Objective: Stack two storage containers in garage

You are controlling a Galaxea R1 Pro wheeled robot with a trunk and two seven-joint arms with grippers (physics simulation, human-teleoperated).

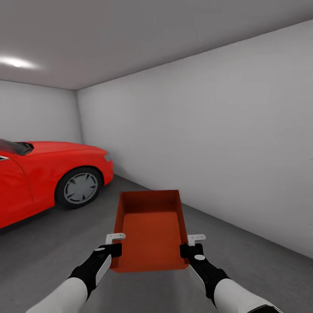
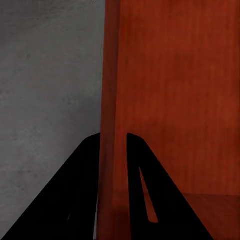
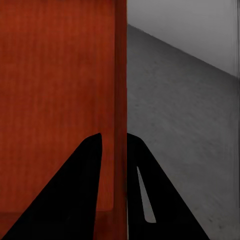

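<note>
A red car [image 1: 48, 174] is parked at the left of the garage, with its front wheel [image 1: 81, 188] on the dark grey floor [image 1: 52, 248]. A light [image 1: 16, 62] glows on the ceiling above it. Pale grey walls [image 1: 217, 143] run along the back and the right side.

The robot's left arm [image 1: 78, 284] reaches forward from low down, white near the elbow and black near the wrist. The left gripper [image 1: 114, 248] is clamped on the left long wall of the orange-red storage container [image 1: 151, 230], close to the near left corner. In the left wrist view, one black finger [image 2: 75, 195] sits outside the thin wall and the other sits inside, squeezing it between them, with the box's inside [image 2: 180, 100] on one side and the grey floor [image 2: 45, 100] on the other.

The box is held up in the air between the two arms, above the floor. It is open on top and its far end points toward the wall.

The right arm [image 1: 221, 284] reaches forward the same way. The right gripper [image 1: 188, 250] pinches the right long wall, close to the near right corner. In the right wrist view, one finger [image 3: 65, 195] is inside the box [image 3: 55, 100] and the other is outside, tight on the wall, with the floor [image 3: 180, 130] beyond.
</note>
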